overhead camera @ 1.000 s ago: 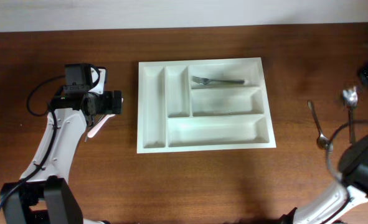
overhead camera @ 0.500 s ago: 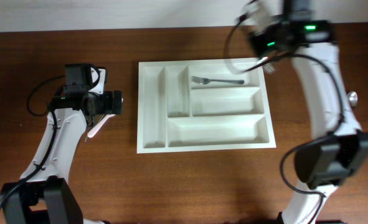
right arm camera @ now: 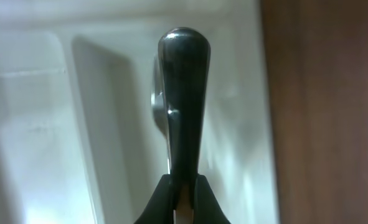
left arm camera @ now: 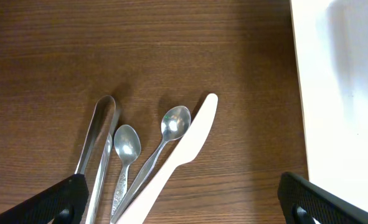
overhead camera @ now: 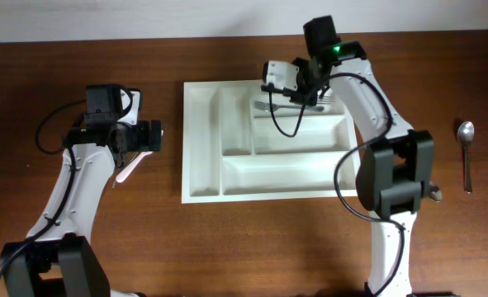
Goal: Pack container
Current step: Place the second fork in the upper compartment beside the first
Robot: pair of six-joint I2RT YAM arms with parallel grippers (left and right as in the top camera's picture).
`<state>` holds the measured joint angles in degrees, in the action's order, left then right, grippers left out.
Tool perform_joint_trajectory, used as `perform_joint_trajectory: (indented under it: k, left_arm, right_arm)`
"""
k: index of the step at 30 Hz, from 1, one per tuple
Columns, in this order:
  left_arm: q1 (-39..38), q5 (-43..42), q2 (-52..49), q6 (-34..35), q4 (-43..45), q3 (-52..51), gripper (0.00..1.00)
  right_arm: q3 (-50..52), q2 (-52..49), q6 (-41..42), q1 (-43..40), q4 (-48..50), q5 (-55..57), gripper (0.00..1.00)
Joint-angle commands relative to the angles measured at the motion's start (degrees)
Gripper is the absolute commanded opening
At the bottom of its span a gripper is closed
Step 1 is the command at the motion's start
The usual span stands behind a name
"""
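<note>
Right end effector (right arm camera: 182, 190): closed on a metal cutlery handle (right arm camera: 182, 93), pinched low between both fingers, rounded end pointing away from the wrist camera. The utensil is a fork.
Right end effector, position: over the far long compartment of the container (overhead camera: 285, 175), towards the middle of the far side in the overhead view. Whether the held piece touches the container cannot be told.
Left end effector (left arm camera: 180, 180): open, fingers spread wide, holding nothing. It hangs over the table (overhead camera: 78, 247) just left of the container.
Container: white, five compartments, lying flat mid-table, long sides running left to right. Two narrow compartments on its left, three long ones on its right.
Container, contents: one fork (overhead camera: 264, 107) in the far long compartment, partly hidden under the right wrist. The other compartments show only bare white floor.
Under the left wrist: metal tongs (left arm camera: 99, 143), small spoon (left arm camera: 126, 146), larger spoon (left arm camera: 171, 124) and white plastic knife (left arm camera: 184, 149), lying close together on the wood, roughly parallel, bowls and knife tip pointing to the top of the wrist view. The larger spoon lies right against the knife.
Container edge, left wrist view: fills the right side, clear of the knife tip.
Right of container: two spoons (overhead camera: 466, 157) on the table, well apart from the container, one with its bowl towards the far edge, the other partly hidden by the right arm.
</note>
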<state>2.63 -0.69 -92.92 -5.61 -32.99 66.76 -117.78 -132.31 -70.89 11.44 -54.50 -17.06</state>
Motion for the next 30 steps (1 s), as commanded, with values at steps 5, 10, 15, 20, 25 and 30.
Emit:
perform_joint_trajectory:
  k: [5, 10, 15, 20, 25, 30]
  left_arm:
    - [-0.24, -0.44, -0.61, -0.5, 0.13, 1.09, 0.99]
    - [-0.24, -0.46, -0.61, -0.5, 0.13, 1.09, 0.99]
    - [-0.24, -0.44, -0.61, -0.5, 0.13, 1.09, 0.99]
    - [-0.24, -0.46, -0.61, -0.5, 0.13, 1.09, 0.99]
    - [-0.24, -0.44, -0.61, -0.5, 0.13, 1.09, 0.99]
    - [-0.24, -0.44, -0.61, -0.5, 0.13, 1.09, 0.99]
  right_arm:
    - [-1.77, 1.6, 8.5, -0.22, -0.13, 2.93, 0.99]
    - [-8.66, 6.1, 32.3, -1.27, -3.85, 13.14, 0.99]
    - [-17.51, 9.81, 49.66, -5.9, -13.22, 19.3, 0.99]
    - [-21.94, 10.45, 63.76, -17.79, -22.03, 19.3, 0.99]
    - [-20.06, 8.52, 70.12, -31.87, -26.01, 19.21, 0.99]
    - [-12.55, 6.8, 69.66, -42.38, -24.61, 17.94, 1.0]
